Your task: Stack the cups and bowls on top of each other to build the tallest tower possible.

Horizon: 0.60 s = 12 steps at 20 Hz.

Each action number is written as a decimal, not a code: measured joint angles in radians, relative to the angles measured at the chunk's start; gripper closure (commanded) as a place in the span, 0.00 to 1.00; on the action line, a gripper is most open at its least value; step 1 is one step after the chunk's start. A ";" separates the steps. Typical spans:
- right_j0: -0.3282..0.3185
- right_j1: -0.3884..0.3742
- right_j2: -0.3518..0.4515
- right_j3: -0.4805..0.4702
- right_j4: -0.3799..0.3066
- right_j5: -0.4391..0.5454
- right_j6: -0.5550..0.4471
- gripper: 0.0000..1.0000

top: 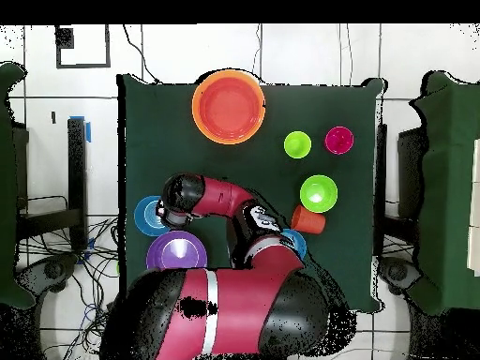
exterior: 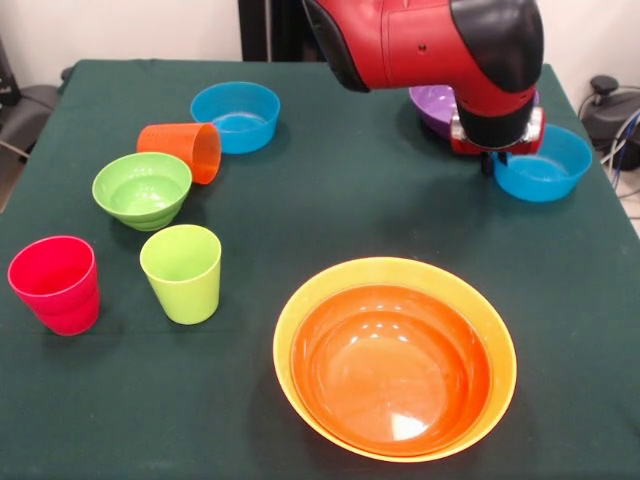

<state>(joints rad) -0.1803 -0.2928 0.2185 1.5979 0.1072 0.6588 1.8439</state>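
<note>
The wide red-orange bowl [exterior: 390,370] sits nested in the big yellow-orange bowl [exterior: 300,300] at the table's near side; both also show in the overhead view [top: 228,105]. The lime green cup [exterior: 182,272] and the pinkish red cup [exterior: 55,283] stand upright at the left. The orange cup [exterior: 182,150] lies on its side by the small green bowl [exterior: 142,188]. One blue bowl [exterior: 236,116] sits behind them. My gripper [exterior: 490,158] hangs at the left rim of the other blue bowl [exterior: 545,165], in front of the purple bowl [exterior: 432,105]. The big pink bowl is out of view.
The arm [exterior: 430,45] reaches in from the top and hides part of the purple bowl. In the overhead view the arm [top: 225,202] covers part of one blue bowl [top: 296,243]. Cables lie on the floor beside the table [exterior: 320,240].
</note>
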 measured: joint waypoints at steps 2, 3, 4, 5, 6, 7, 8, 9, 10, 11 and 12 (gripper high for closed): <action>0.004 -0.001 -0.003 -0.001 -0.002 0.000 0.000 1.00; 0.005 -0.002 -0.004 -0.001 -0.002 -0.001 0.000 1.00; 0.006 -0.002 -0.004 -0.001 -0.002 -0.001 0.000 1.00; 0.007 -0.002 -0.005 -0.001 -0.002 -0.001 0.000 1.00; 0.007 -0.003 -0.005 -0.001 -0.002 -0.001 0.000 1.00; 0.007 -0.003 -0.006 -0.001 -0.002 -0.001 0.000 1.00; 0.008 -0.003 -0.006 -0.001 -0.002 -0.001 0.000 1.00; 0.008 -0.004 -0.007 -0.001 -0.002 -0.001 0.000 1.00; 0.009 -0.005 -0.008 -0.001 -0.003 -0.001 0.000 1.00; 0.012 -0.007 -0.012 -0.002 -0.003 -0.001 0.000 1.00; 0.017 -0.009 -0.017 -0.004 -0.003 -0.001 0.000 1.00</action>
<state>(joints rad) -0.1637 -0.3022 0.2020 1.5941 0.1043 0.6578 1.8439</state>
